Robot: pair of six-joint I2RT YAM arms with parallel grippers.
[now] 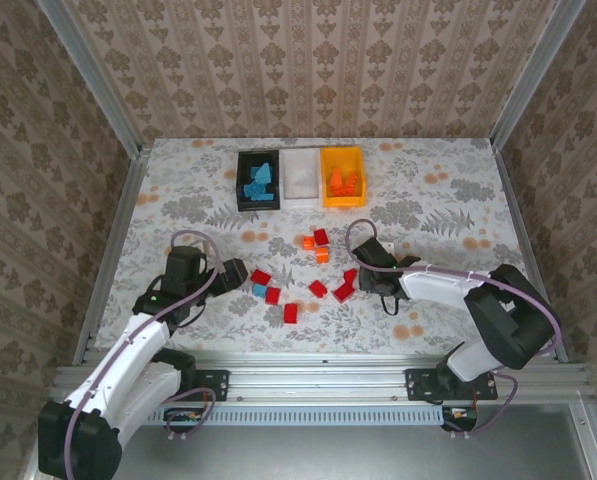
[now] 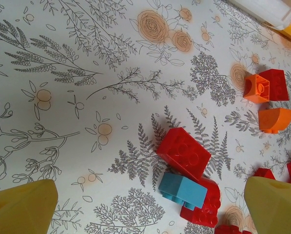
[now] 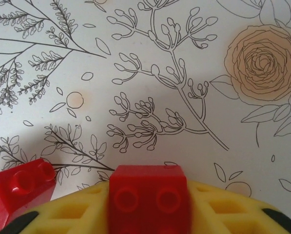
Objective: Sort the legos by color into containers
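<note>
My right gripper (image 3: 147,192) is shut on a red lego (image 3: 146,176), studs facing the camera, just above the floral table. Another red lego (image 3: 18,187) lies to its left. In the top view the right gripper (image 1: 358,280) sits among the loose red legos (image 1: 318,289). My left gripper (image 1: 240,272) is open. Its yellow fingers (image 2: 21,207) stand wide apart, empty, well above the table and to the left of a light blue lego (image 2: 183,190), which rests against two red legos (image 2: 184,152). At the back stand three containers: black (image 1: 242,180) with blue legos, white (image 1: 300,176), and orange (image 1: 324,176) with orange legos.
Two orange legos (image 1: 322,255) and a red one (image 1: 321,237) lie mid-table, between the grippers and the bins. More red legos (image 1: 290,313) lie near the front. Metal rails and patterned walls bound the table on the left, right and back.
</note>
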